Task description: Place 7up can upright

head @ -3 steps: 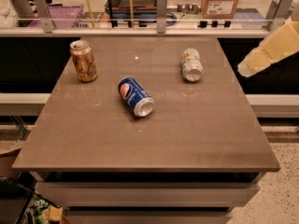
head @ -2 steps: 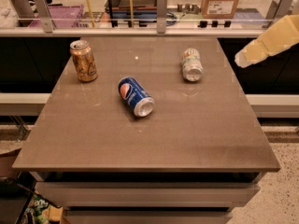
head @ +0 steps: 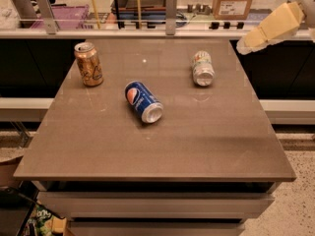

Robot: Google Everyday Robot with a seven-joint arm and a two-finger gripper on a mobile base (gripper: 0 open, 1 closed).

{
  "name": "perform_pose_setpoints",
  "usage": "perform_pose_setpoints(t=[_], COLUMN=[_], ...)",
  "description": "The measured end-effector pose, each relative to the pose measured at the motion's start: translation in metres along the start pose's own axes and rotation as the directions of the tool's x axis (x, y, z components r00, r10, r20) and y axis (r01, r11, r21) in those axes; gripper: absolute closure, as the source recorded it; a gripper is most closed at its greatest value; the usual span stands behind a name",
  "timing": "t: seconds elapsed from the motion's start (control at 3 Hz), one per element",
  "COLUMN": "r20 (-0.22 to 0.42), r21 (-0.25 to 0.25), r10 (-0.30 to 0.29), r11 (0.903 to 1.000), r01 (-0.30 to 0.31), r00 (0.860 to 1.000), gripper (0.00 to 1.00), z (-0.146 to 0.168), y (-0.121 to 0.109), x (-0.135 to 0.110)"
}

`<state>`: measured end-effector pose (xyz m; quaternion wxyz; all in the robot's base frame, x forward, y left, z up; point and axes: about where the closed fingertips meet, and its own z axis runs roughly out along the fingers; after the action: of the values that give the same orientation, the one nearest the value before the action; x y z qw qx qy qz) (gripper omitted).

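Note:
The 7up can [head: 202,68], pale white and green with silver ends, lies on its side on the brown table [head: 157,146], in the far right part, one end facing me. My gripper [head: 244,46] enters from the upper right as a cream-coloured shape. It hangs off the table's right edge, to the right of the can and above it, and apart from it. It holds nothing that I can see.
A blue Pepsi can [head: 143,101] lies on its side near the table's middle. A gold can [head: 88,64] stands upright at the far left. A counter with a glass rail [head: 147,26], boxes and trays runs behind the table.
My gripper has moved a little further back at the table's right side. The three cans have not moved.

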<state>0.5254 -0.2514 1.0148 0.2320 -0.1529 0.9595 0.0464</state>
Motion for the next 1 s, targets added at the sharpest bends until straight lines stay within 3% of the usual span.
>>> perform_pose_setpoints(t=[0.33,0.67,1.0], r20=[-0.022,-0.018,-0.041], r21=[-0.004,-0.004,0.039], r10=[0.038,0.034,0.070], r11=[0.9993,0.9994,0.9969], r01=[-0.038,-0.034,-0.068], r00=[0.999,0.999,0.997], gripper=[0.00,0.00,0.00], z=[0.0000,-0.0001,0.0016], y=[0.0049,0.0045,0.0057], x=[0.0031,0.0026,-0.0031])
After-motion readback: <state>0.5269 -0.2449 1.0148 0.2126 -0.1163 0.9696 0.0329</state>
